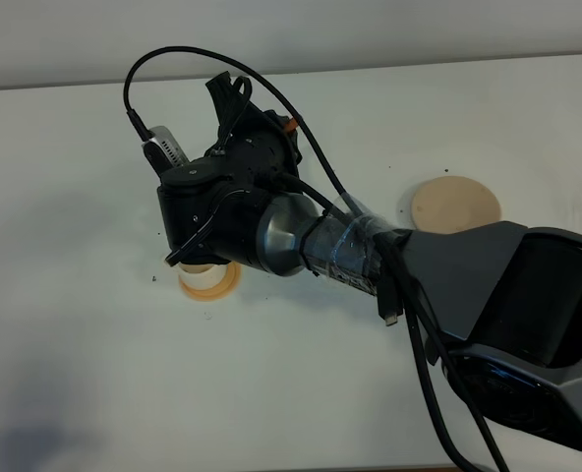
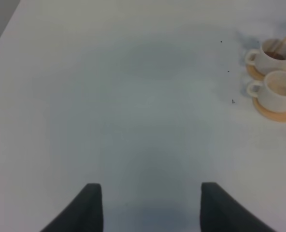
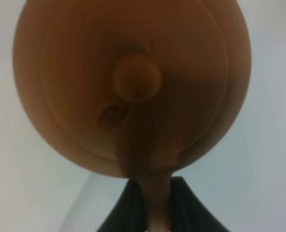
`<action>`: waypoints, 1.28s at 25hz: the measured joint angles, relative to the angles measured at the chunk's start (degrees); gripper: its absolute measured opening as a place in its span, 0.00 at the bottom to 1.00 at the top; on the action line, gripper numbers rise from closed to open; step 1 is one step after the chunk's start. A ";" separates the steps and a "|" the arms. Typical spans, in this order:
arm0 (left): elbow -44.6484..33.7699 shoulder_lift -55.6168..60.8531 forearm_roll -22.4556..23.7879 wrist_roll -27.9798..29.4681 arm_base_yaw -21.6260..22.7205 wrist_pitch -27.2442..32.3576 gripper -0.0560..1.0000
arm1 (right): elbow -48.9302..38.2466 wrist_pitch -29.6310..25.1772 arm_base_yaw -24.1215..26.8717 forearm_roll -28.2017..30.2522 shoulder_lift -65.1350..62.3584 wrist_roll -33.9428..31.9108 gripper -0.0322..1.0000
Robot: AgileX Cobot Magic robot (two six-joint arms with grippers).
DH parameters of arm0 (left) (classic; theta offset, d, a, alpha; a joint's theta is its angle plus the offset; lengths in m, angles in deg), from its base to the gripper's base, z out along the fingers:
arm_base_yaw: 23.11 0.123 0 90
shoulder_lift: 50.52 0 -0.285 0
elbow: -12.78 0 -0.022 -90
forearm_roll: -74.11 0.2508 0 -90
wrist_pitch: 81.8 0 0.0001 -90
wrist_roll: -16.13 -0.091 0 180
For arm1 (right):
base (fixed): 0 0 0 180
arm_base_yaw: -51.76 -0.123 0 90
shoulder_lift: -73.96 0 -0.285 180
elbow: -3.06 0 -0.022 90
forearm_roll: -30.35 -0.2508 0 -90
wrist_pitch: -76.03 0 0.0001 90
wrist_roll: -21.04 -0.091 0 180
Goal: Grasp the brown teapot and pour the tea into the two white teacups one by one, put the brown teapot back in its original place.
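Observation:
In the right wrist view my right gripper [image 3: 152, 195] is shut on the straight handle of the brown teapot [image 3: 133, 82], seen from above its knobbed lid. In the left wrist view the two white teacups stand on orange coasters: a thin stream of tea [image 2: 284, 39] falls into the far cup [image 2: 264, 60], which holds dark tea. The near cup [image 2: 273, 96] shows a pale inside. My left gripper [image 2: 152, 208] is open and empty, well away from the cups. In the exterior view my right arm [image 1: 232, 197] hides the teapot and most of the cups.
The pale beige disc coaster [image 1: 455, 204] lies bare to the right of the arm. One orange coaster [image 1: 228, 284] peeks out under the arm's wrist. The white table [image 1: 75, 344] ends at a far edge against the wall.

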 joint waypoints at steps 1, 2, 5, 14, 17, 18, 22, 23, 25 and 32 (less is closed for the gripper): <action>0.00 0.00 0.00 0.00 0.00 0.00 0.48 | 0.00 0.00 0.00 0.23 0.00 0.22 0.12; 0.00 0.00 0.00 0.00 0.00 0.00 0.48 | 0.00 0.00 0.00 0.57 0.00 0.45 0.12; 0.00 0.00 0.00 0.00 0.00 0.00 0.48 | 0.00 0.02 0.00 0.70 0.00 1.43 0.12; 0.00 0.00 0.00 -0.05 0.00 0.00 0.48 | 0.00 0.13 0.00 1.66 0.00 3.22 0.12; 0.00 0.00 0.00 -0.05 0.00 0.00 0.48 | 0.00 0.20 0.00 2.18 0.00 3.68 0.12; 0.00 0.00 0.00 -0.05 0.00 0.00 0.48 | 0.00 0.20 0.00 2.38 0.00 3.81 0.12; 0.00 0.00 0.00 -0.05 0.00 0.00 0.48 | 0.00 0.28 0.00 2.65 0.00 4.19 0.12; 0.00 0.00 0.00 -0.05 0.00 0.00 0.48 | 0.00 0.40 0.00 2.65 0.00 4.36 0.12; 0.00 0.00 0.00 -0.05 0.00 0.00 0.48 | 0.00 0.56 0.00 2.80 0.00 4.59 0.12; 0.00 0.00 0.00 -0.05 0.00 0.00 0.48 | 0.00 0.94 0.00 2.81 0.00 5.08 0.12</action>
